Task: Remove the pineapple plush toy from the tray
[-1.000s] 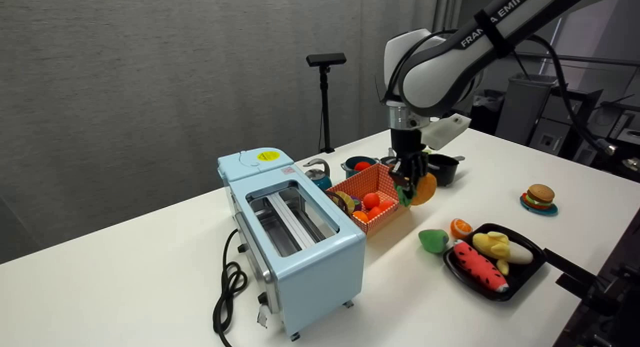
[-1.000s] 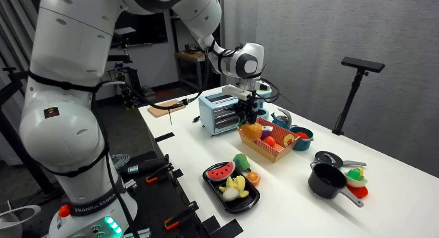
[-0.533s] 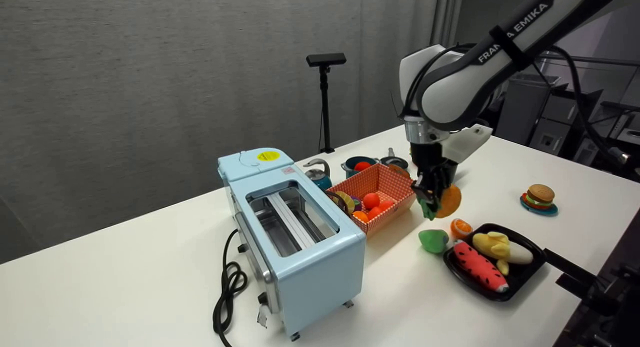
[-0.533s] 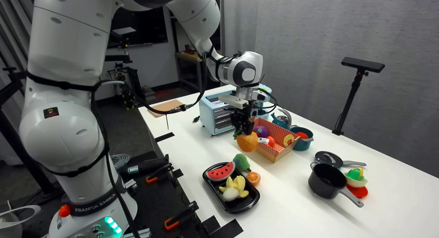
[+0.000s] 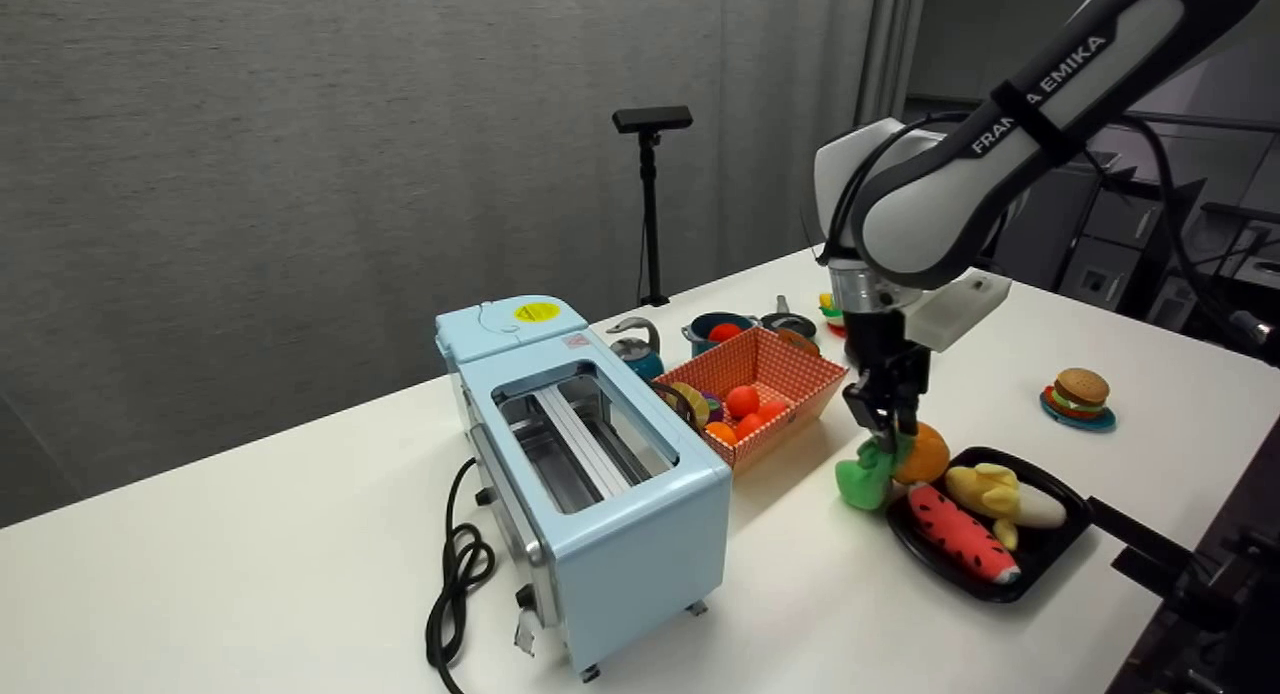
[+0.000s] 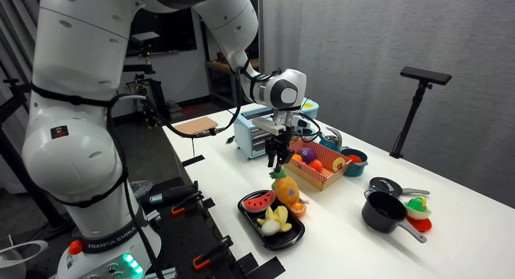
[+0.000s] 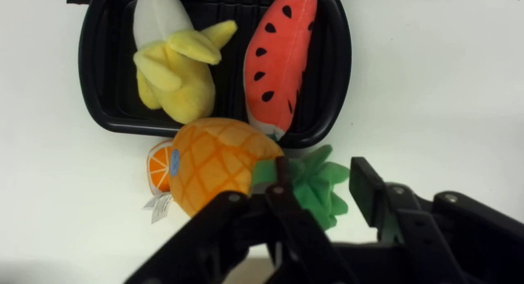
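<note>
In the wrist view we find the pincer point(image 7: 321, 175) wide, its two jaws standing well apart, with the green leafy crown of the pineapple plush toy point(image 7: 217, 153) showing in the gap; we cannot tell whether a finger touches it. The toy's body extends to one side, overlapping the rim of the black tray point(image 7: 91, 71) and just beside the orange slice point(image 7: 159, 165). In an exterior view we place the fingertips directly above the leaves and the toy outside the checked orange tray point(image 6: 304, 175); whether it bears on the black rim or on the counter point(image 6: 354, 238) we cannot tell. We read FRANKA EMIKA on the arm point(image 5: 920, 214), partly covered by a black strap point(image 5: 1033, 124), and again on the dark band point(image 6: 114, 239) at its base. The toy's blue patch point(image 7: 175, 162), a white tag point(image 7: 159, 205) and the yellow sticker point(image 5: 537, 311) on the light-blue toaster point(image 5: 640, 544) we cannot read.
</note>
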